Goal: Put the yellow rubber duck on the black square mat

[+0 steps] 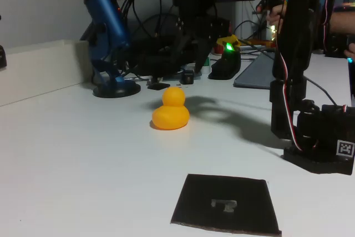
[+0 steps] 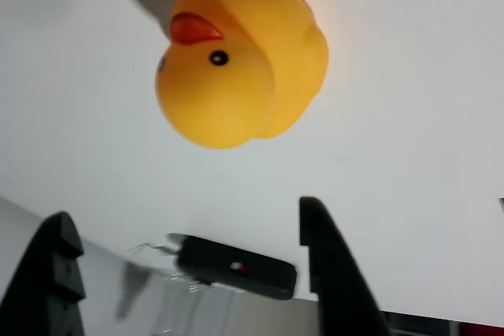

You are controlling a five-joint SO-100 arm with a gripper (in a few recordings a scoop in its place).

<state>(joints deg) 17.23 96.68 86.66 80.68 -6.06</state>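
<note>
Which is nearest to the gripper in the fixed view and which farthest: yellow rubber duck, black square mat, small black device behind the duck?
1. small black device, just beneath the open gripper, at the back.
2. yellow rubber duck, mid-table, in front of it.
3. black square mat, at the front edge.

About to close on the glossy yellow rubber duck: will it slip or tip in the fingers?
The glossy yellow rubber duck looks rounded and shiny, so the open gripper may slide off its curves. It is probably light and squashy, likely yielding under pressure. Its plump body sits flat on the white table, so tipping seems unlikely.
</note>
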